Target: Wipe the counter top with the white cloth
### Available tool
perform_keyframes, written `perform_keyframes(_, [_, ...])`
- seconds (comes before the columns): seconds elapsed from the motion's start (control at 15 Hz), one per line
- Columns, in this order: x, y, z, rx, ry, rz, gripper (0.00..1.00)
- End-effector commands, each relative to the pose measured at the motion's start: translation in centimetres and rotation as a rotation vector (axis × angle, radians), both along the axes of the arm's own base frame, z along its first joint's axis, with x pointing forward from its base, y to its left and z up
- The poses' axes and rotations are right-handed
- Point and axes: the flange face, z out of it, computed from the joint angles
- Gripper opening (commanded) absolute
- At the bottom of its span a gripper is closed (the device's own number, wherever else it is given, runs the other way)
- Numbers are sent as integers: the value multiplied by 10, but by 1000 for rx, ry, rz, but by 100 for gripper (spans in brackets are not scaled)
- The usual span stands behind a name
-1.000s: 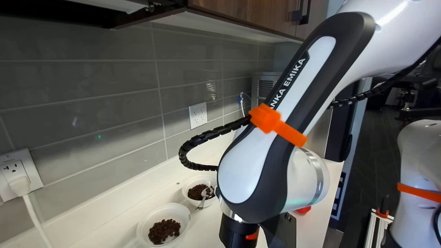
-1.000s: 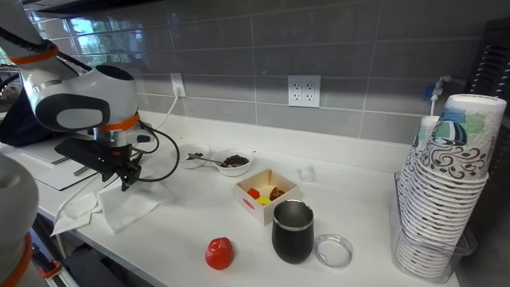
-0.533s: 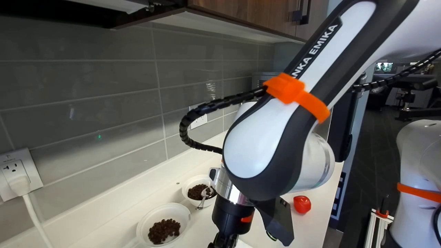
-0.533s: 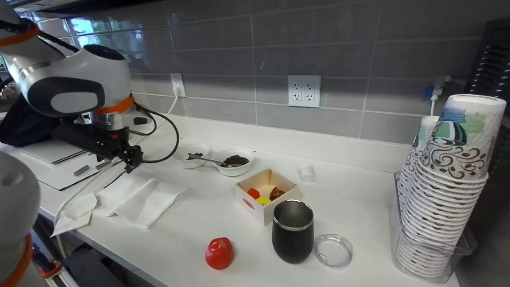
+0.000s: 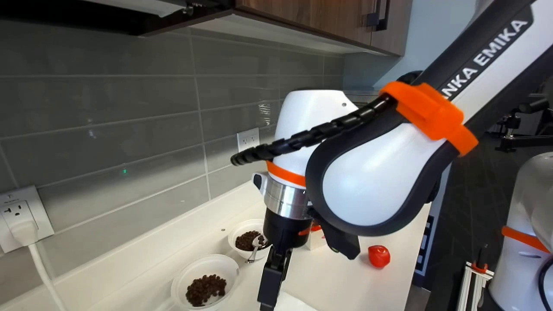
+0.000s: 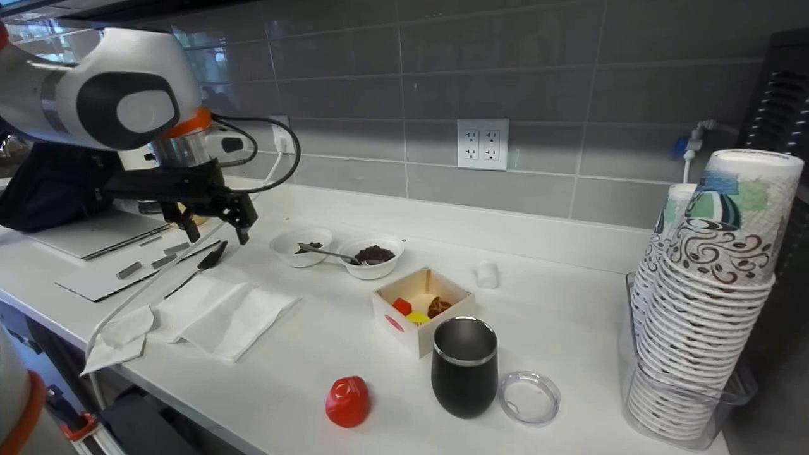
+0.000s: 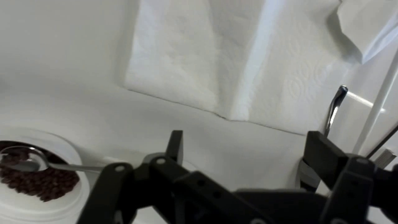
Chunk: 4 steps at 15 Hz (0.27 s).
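Well, cluttered counter top [image 6: 562, 322] (grey tiles [image 6: 499, 96] behind).

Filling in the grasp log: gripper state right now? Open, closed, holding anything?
Gripper: open, holding nothing; the white cloth lies on the counter top.

The arm [image 5: 371, 185] slants from upper right to centre; at lower centre its gripper [image 5: 268, 301] points down, some of the white cloth [image 5: 293, 304] showing just right of it. Below and left of centre, the counter top [image 5: 341, 283] bears two bowls [image 5: 211, 264] of dark food [image 5: 204, 290], one with a spoon [image 5: 256, 247].
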Motion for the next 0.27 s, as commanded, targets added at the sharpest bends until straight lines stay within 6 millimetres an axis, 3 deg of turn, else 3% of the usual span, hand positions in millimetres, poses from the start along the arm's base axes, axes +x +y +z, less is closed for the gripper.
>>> perform_keyframes(0.0, [-8, -23, 40, -86, -45, -33, 100])
perform_keyframes(0.2, [-13, -31, 57, -99, -37, -37, 100])
